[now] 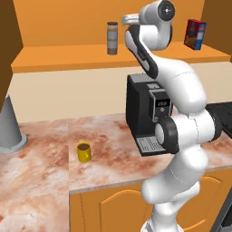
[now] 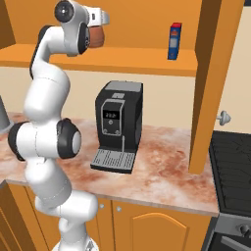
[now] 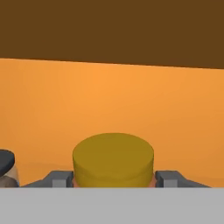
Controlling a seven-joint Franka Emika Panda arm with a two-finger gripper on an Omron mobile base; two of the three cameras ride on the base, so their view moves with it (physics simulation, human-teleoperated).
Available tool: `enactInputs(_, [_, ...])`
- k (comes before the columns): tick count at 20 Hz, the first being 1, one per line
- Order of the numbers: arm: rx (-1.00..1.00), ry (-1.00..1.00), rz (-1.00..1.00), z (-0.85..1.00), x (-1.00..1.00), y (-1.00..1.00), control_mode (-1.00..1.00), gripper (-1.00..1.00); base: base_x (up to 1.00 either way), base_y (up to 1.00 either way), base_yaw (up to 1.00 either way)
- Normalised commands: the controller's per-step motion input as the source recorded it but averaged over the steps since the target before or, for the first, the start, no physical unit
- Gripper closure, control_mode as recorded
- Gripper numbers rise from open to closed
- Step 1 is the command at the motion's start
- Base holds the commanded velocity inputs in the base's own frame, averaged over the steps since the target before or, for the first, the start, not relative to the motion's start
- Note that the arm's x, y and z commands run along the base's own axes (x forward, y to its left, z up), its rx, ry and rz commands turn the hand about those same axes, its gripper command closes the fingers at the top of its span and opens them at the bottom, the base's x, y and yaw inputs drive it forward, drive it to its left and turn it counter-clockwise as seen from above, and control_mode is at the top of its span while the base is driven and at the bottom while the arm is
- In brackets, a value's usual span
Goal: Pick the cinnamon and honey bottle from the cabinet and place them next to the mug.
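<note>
The marbled table (image 1: pixel 41 167) carries the yellow mug (image 1: pixel 84 152) to the left of a black coffee machine (image 1: pixel 147 113). Above, the cabinet (image 1: pixel 68 56) shelf holds the cinnamon (image 1: pixel 112 38), upright, and a red and blue box (image 1: pixel 195 34) far along. Up at the shelf, the claw (image 3: pixel 114 177) has its fingers (image 3: pixel 59 178) on either side of the honey bottle (image 3: pixel 113 160), touching it.

Even, bright rendered light, no glare. No shadow under the cabinet (image 1: pixel 113 56) shelf onto the wall; worktop (image 1: pixel 41 167) evenly lit. All views sharp, undistorted.
</note>
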Motion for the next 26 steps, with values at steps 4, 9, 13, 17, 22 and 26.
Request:
enactInputs(4, [0.0, 0.0, 0.0, 0.02, -0.38, 0.0, -1.0, 1.0, 0.0, 0.0, 0.0])
enactInputs(9, [0.0, -0.04, -0.02, 0.03, -0.69, 0.0, -1.0, 1.0, 0.0, 0.0, 0.0])
enactInputs(13, [0.0, -0.04, -0.02, 0.06, -0.26, 0.0, -1.0, 1.0, 0.0, 0.0, 0.0])
enactInputs(17, [0.0, 0.0, 0.0, 0.0, -0.14, 0.0, -1.0, 1.0, 0.0, 0.0, 0.0])
enactInputs(22, [0.0, -0.01, -0.01, 0.19, -0.3, 0.0, -1.0, 1.0, 0.0, 0.0, 0.0])
enactInputs(26, [0.0, -0.05, -0.01, 0.23, -0.45, 0.0, -1.0, 1.0, 0.0, 0.0, 0.0])
